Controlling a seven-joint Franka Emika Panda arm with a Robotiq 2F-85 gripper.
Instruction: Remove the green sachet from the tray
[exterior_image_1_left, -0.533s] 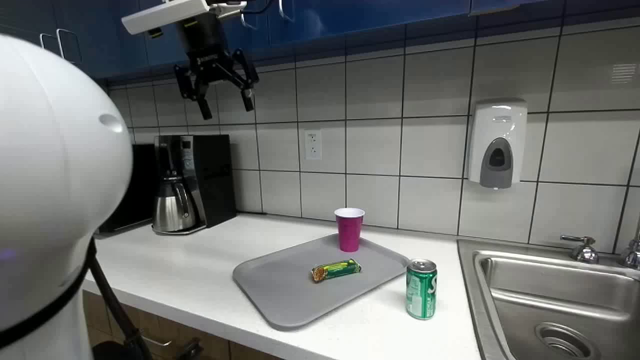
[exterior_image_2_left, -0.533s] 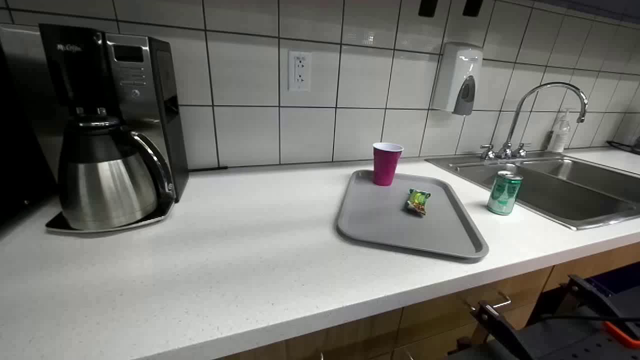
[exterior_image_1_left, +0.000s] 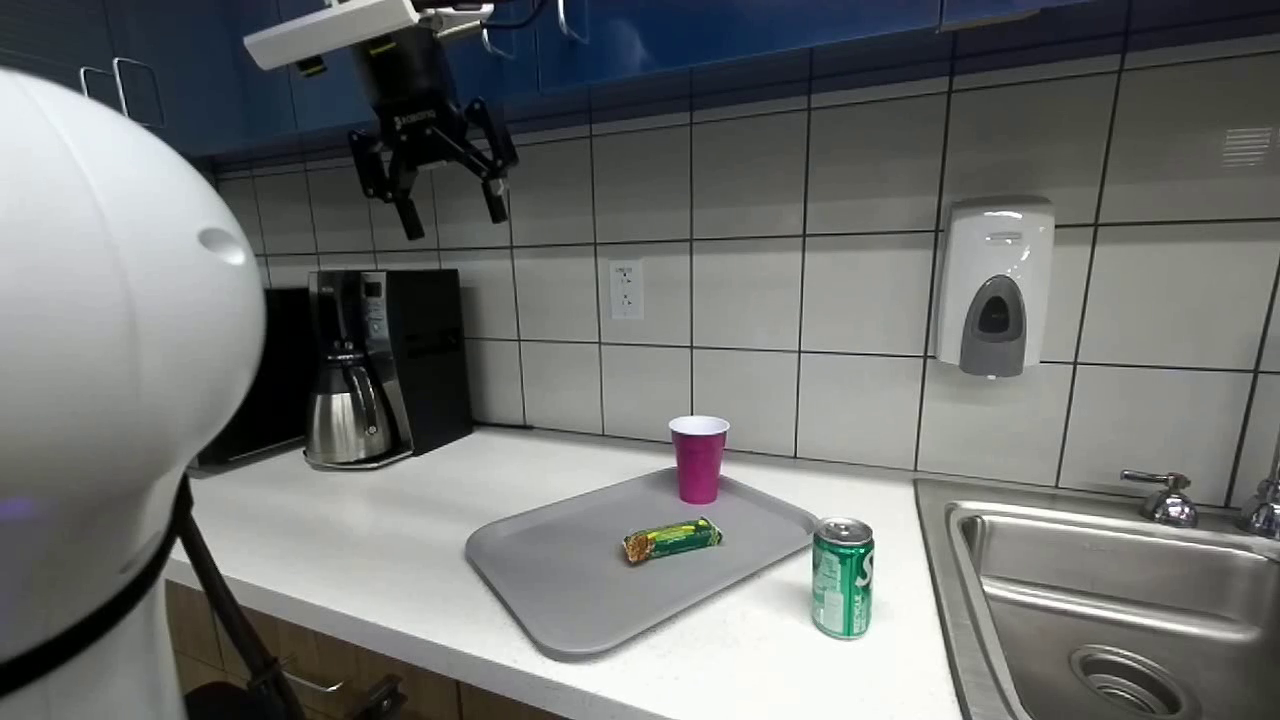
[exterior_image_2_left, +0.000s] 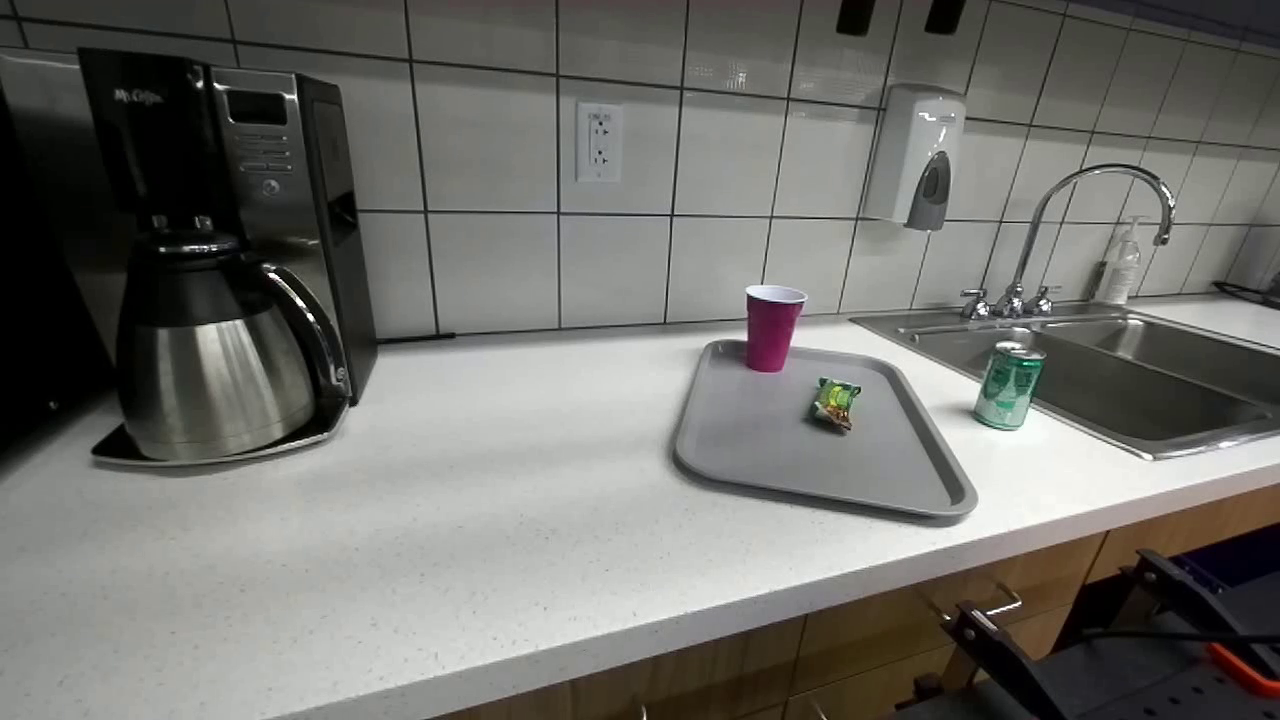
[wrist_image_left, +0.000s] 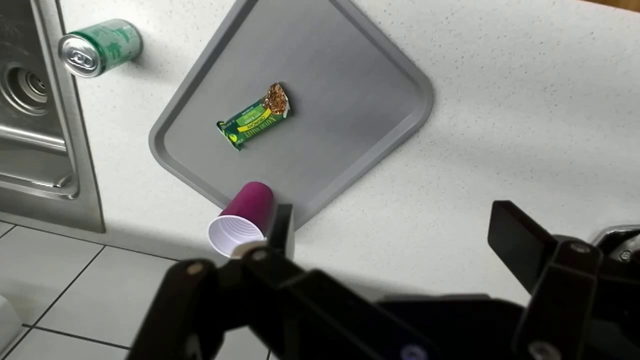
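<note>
The green sachet (exterior_image_1_left: 672, 540) lies flat on the grey tray (exterior_image_1_left: 545, 570), with an orange-brown end. In an exterior view, the sachet (exterior_image_2_left: 836, 403) lies near the middle of the tray (exterior_image_2_left: 745, 440). In the wrist view, the sachet (wrist_image_left: 255, 120) lies on the tray (wrist_image_left: 345, 75), above and left of the fingers. My gripper (exterior_image_1_left: 455, 215) hangs high above the counter, well away from the sachet. Its fingers are wide apart with nothing between them. The fingertips show at the top edge of an exterior view (exterior_image_2_left: 900, 15) and in the wrist view (wrist_image_left: 393, 207).
A magenta cup (exterior_image_1_left: 699, 465) stands upright at the tray's back corner. A green can (exterior_image_1_left: 843, 580) stands on the counter between tray and steel sink (exterior_image_1_left: 945, 600). A coffee maker (exterior_image_2_left: 330, 220) stands at the left. Blue cabinets (exterior_image_1_left: 700, 40) and a soap dispenser (exterior_image_1_left: 997, 285) are at the wall.
</note>
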